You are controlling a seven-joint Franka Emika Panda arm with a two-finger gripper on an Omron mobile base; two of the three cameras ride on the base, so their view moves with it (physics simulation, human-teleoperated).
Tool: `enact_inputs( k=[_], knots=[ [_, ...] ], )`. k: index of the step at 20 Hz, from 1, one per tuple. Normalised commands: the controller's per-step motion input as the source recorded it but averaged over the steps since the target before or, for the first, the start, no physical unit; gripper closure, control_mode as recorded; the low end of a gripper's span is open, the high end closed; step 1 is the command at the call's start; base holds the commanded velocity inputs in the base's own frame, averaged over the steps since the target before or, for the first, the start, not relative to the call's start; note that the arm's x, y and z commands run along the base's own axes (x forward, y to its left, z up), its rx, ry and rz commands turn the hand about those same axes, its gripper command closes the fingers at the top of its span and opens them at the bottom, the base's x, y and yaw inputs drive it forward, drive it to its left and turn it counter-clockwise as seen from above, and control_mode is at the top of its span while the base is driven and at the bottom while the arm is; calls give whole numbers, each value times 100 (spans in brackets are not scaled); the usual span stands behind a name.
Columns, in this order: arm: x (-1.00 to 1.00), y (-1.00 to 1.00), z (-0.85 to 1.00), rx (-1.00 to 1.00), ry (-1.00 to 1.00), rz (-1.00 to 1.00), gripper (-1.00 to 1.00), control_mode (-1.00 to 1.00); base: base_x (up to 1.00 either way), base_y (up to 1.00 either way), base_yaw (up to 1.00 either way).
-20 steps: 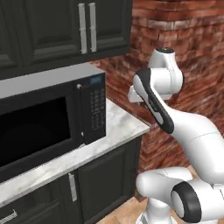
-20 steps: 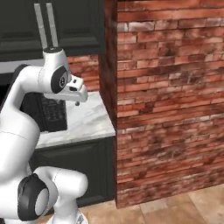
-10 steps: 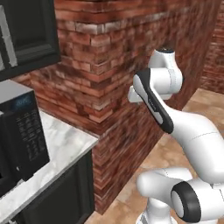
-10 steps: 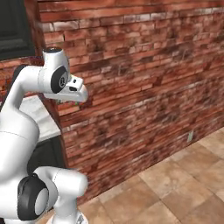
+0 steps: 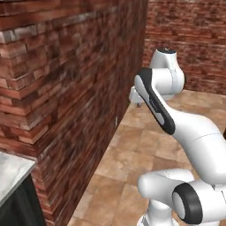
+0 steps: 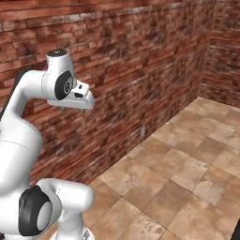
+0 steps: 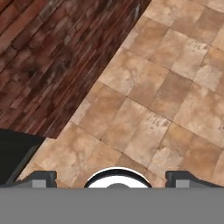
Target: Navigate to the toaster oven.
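Observation:
The toaster oven is out of view. My gripper [image 7: 111, 178] hangs over the tan tiled floor [image 7: 157, 100], open, with its two fingertips [image 7: 43, 177] far apart and nothing between them. In the right base view the gripper [image 6: 72, 108] sits under the white hand, held up at chest height beside the brick wall [image 6: 140, 70]. From the left base camera the gripper [image 5: 134, 99] peeks out just left of the arm's upper link.
A long red brick wall [image 5: 75, 88] runs along the left, meeting another brick wall [image 5: 190, 39] at the far corner. A marble counter corner [image 5: 11, 170] over a dark cabinet [image 5: 20, 207] is at lower left. Open tiled floor [image 5: 145, 145] stretches ahead and to the right.
The whole scene has swept leftward as the base moved: the black microwave, upper cabinets and most of the counter left the views, and brick wall and tiled floor replaced them. The arm's pose is unchanged.

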Motion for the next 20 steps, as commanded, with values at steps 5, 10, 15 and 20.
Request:
enact_inputs(
  k=[5,10,15,20],
  knots=[
    [0,0,0,0,0,0,-100,100,0,-71,-50],
    [0,0,0,0,0,0,-100,100,0,-48,-50],
    [0,0,0,0,0,0,-100,100,0,-44,-51],
    [0,0,0,0,0,0,-100,100,9,-40,-58]
  ],
)
